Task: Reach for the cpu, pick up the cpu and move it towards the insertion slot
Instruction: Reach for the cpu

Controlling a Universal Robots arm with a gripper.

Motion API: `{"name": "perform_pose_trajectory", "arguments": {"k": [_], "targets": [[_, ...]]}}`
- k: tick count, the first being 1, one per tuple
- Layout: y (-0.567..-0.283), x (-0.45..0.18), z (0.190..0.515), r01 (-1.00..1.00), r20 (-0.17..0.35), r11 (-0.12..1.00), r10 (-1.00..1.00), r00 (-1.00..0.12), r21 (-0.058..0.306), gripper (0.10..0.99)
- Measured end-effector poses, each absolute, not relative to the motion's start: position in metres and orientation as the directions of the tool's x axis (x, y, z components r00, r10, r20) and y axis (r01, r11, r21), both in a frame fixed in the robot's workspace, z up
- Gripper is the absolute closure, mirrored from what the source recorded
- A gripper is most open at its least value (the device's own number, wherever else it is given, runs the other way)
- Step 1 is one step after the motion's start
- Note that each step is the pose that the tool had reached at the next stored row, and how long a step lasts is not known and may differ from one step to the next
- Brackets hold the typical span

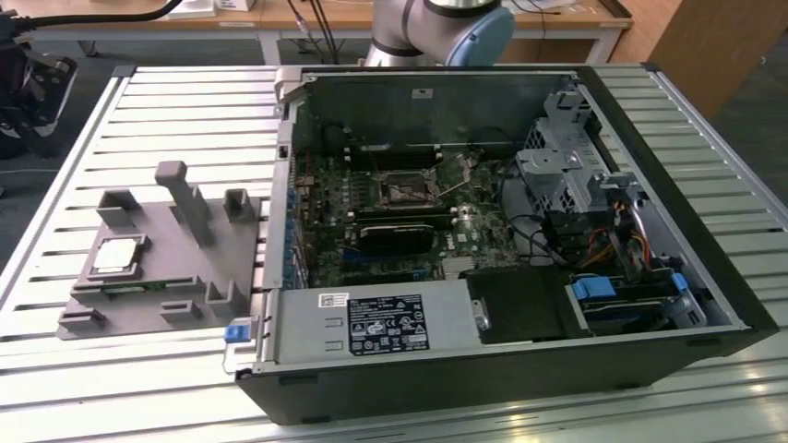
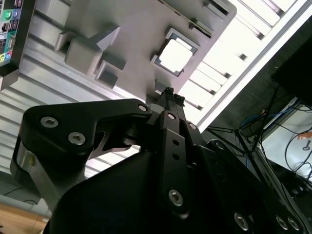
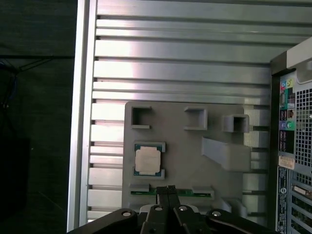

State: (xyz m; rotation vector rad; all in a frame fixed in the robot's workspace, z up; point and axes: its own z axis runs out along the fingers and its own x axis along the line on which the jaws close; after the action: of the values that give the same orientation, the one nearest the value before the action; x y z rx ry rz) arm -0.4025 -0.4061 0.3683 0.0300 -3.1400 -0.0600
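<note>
Jaws are pressed together, empty, above the grey fixture (image 3: 185, 146) where the cpu (image 3: 147, 160) lies in its recess. No grasp is made yet, and the insertion slot (image 1: 404, 188) sits well apart inside the case (image 1: 493, 392).

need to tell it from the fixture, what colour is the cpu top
The cpu top is silvery-white, the fixture grey; clearest in the first wrist view.
</note>
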Motion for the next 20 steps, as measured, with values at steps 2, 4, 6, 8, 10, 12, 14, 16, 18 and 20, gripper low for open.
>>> {"name": "perform_pose_trajectory", "arguments": {"k": [2, 4, 6, 8, 10, 12, 14, 16, 18, 20], "targets": [[-0.406, -0.404, 0.368, -0.019, 0.0, 0.999, -0.019, -1.0, 0.038, 0.98], [-0.406, -0.405, 0.368, -0.019, 0.001, 0.999, -0.019, -1.0, 0.038, 0.98], [-0.406, -0.407, 0.367, -0.019, 0.001, 0.999, -0.019, -1.0, 0.038, 0.98], [-0.406, -0.409, 0.367, -0.019, 0.0, 0.999, -0.019, -1.0, 0.038, 0.98], [-0.406, -0.41, 0.366, -0.019, 0.0, 0.999, -0.019, -1.0, 0.038, 0.98], [-0.408, -0.412, 0.365, -0.019, 0.0, 0.999, -0.019, -1.0, 0.038, 0.98], [-0.412, -0.413, 0.364, -0.019, -0.002, 0.999, -0.019, -1.0, 0.038, 0.98], [-0.416, -0.413, 0.362, -0.02, -0.005, 0.999, -0.02, -1.0, 0.039, 0.98], [-0.418, -0.413, 0.358, -0.021, -0.006, 0.999, -0.02, -1.0, 0.04, 0.98], [-0.419, -0.413, 0.355, -0.021, -0.006, 0.999, -0.021, -1.0, 0.04, 0.98]]}}
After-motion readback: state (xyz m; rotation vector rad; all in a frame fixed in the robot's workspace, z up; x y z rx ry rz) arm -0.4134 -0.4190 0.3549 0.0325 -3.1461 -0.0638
